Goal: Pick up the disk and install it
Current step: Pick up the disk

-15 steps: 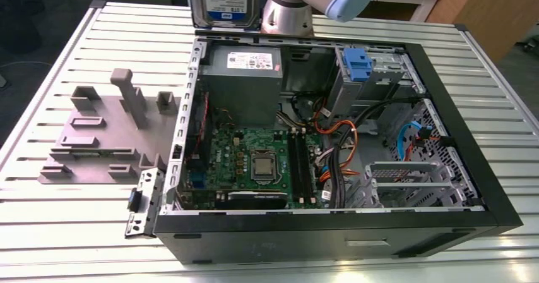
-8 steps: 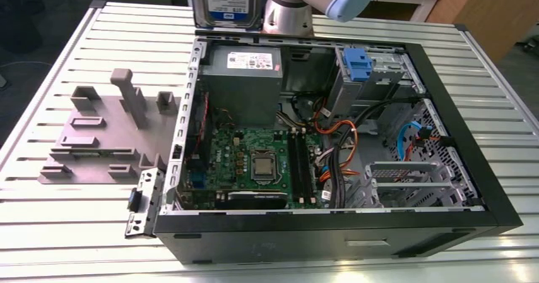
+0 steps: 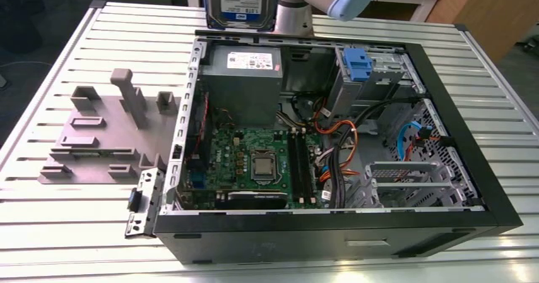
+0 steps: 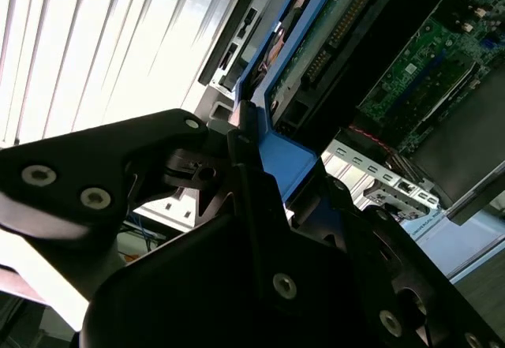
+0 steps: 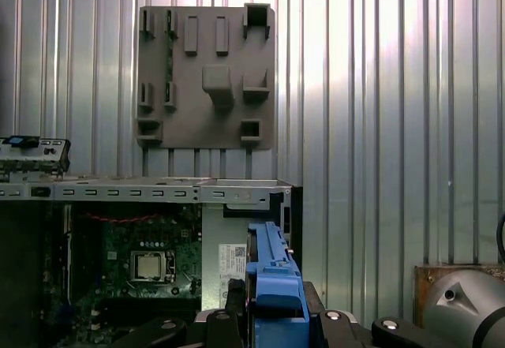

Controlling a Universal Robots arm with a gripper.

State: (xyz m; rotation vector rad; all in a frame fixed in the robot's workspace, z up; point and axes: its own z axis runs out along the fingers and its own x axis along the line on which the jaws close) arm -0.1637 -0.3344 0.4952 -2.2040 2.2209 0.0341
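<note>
The gripper [image 4: 264, 166] is clenched on the disk [image 3: 240, 0] by its blue rails, holding it upright above the open computer case [image 3: 295, 235], apparently to clear the case walls.

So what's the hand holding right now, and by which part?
The disk, which hangs clear of the open computer case. The hand is closed on the blue side rail along the drive's edge.

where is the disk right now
In the exterior view the disk is held in the air at the top edge, beside the arm, above the open computer case wall by the grey power supply; the gripper clamps it.
</note>
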